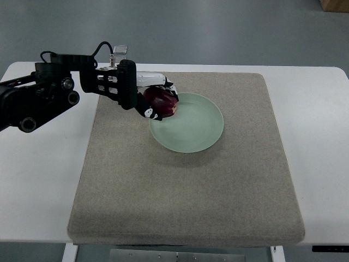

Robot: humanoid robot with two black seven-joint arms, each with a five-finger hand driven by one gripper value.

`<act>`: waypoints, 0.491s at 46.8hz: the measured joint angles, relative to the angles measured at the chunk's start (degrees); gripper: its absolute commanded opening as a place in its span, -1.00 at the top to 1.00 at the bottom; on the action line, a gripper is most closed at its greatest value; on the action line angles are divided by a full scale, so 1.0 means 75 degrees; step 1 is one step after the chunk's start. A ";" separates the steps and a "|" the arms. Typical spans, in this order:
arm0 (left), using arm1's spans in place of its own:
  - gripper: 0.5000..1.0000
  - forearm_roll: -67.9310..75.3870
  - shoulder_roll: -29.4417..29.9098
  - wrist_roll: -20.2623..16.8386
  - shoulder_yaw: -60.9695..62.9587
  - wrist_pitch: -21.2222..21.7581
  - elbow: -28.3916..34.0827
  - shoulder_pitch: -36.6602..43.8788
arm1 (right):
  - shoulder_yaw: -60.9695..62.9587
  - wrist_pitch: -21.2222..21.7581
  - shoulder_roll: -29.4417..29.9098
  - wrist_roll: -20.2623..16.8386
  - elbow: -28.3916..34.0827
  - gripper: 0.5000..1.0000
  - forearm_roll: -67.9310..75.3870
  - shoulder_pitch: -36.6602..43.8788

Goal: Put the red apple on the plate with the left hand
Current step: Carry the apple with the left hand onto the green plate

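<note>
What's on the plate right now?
The left hand grips the red apple over the plate's left rim. The rest of the plate is bare. Whether the apple touches the plate is hidden by the fingers.

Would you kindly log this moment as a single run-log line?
left hand: shut on apple | apple: over plate rim | right arm: out of view

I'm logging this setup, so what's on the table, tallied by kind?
Apple: 1, dark red, held in the left hand over the plate's left rim
Plate: 1, pale green
Mat: 1, beige
Total: 3
</note>
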 measured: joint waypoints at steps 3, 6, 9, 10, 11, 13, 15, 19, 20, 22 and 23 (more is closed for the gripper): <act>1.00 0.0001 -0.0138 0.0010 0.0022 0.0089 0.0018 0.0004 | 0.0000 -0.0001 0.0000 -0.0001 -0.0002 -0.71 0.0000 -0.0004; 1.00 0.0002 -0.0309 0.0012 0.0028 0.0278 0.0063 0.0043 | 0.0000 -0.0001 0.0000 -0.0001 -0.0002 -0.72 0.0000 -0.0001; 0.67 0.0001 -0.0511 0.0012 0.0086 0.0504 0.0150 0.0094 | 0.0000 0.0000 0.0000 0.0000 -0.0002 -0.71 0.0000 -0.0001; 0.28 0.0001 -0.0558 0.0012 0.0118 0.0560 0.0182 0.0104 | 0.0000 0.0000 0.0000 0.0000 -0.0002 -0.72 0.0000 -0.0002; -0.22 0.0001 -0.0595 0.0012 0.0157 0.0611 0.0224 0.0117 | 0.0000 0.0000 0.0000 0.0000 -0.0002 -0.72 0.0000 -0.0005; -0.88 -0.0006 -0.0629 0.0012 0.0212 0.0659 0.0285 0.0125 | 0.0000 0.0000 0.0000 -0.0001 -0.0002 -0.71 0.0000 -0.0003; -0.93 -0.0081 -0.0643 0.0017 0.0229 0.0677 0.0331 0.0131 | 0.0000 -0.0001 0.0000 0.0000 -0.0003 -0.72 0.0000 -0.0005; -0.98 -0.0154 -0.0645 0.0020 0.0233 0.0690 0.0391 0.0172 | 0.0000 -0.0003 0.0000 0.0000 -0.0002 -0.72 0.0000 -0.0001; -0.99 -0.0162 -0.0648 0.0022 0.0234 0.0691 0.0402 0.0196 | 0.0000 -0.0003 0.0000 0.0001 -0.0002 -0.71 0.0000 -0.0003; -0.99 -0.0175 -0.0654 0.0022 0.0234 0.0691 0.0410 0.0227 | 0.0000 -0.0003 0.0000 0.0000 -0.0002 -0.72 0.0000 -0.0003; -0.99 -0.0181 -0.0656 0.0022 0.0233 0.0691 0.0411 0.0234 | 0.0000 -0.0003 0.0000 0.0000 -0.0003 -0.71 0.0000 -0.0005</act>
